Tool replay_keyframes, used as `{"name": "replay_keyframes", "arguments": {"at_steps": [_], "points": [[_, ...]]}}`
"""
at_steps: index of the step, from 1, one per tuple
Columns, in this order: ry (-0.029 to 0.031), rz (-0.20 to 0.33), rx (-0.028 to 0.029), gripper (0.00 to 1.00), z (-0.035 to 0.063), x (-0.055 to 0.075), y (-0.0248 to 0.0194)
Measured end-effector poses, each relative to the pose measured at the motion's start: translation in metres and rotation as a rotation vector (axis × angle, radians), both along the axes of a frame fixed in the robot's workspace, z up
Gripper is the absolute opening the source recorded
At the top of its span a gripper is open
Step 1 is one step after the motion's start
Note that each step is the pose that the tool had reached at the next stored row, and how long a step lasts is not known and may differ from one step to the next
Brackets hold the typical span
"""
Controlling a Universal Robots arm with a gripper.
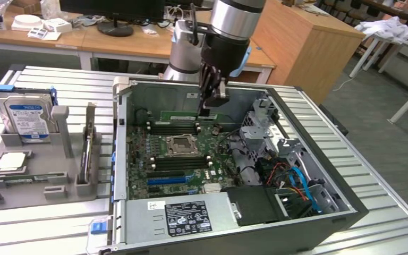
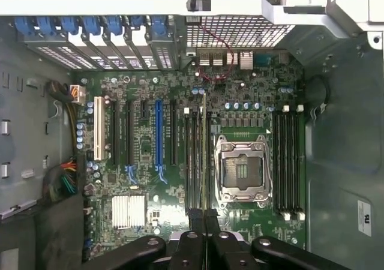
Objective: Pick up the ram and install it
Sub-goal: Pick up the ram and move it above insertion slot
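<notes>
The ram is a thin green stick, held level over the motherboard inside the open computer case. My gripper is shut on its end nearer the exterior view's right. In the wrist view the ram shows edge-on as a narrow line running out from my gripper. It lies parallel to the black memory slots. It hangs above the board, not seated in a slot.
A silver blue-labelled hard drive stands in a grey fixture at the exterior view's left. Inside the case are the CPU socket, a power supply, a drive cage and blue and orange cables.
</notes>
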State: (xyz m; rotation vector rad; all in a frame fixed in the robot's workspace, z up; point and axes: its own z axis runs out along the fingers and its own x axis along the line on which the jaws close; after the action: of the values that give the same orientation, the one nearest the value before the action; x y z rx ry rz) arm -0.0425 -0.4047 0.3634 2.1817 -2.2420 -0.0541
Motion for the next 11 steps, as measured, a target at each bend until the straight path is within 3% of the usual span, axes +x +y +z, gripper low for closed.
{"name": "replay_keyframes", "arguments": {"at_steps": [11], "points": [[0.0, -0.013, 0.0, 0.12, -0.0122, 0.0, 0.0]]}}
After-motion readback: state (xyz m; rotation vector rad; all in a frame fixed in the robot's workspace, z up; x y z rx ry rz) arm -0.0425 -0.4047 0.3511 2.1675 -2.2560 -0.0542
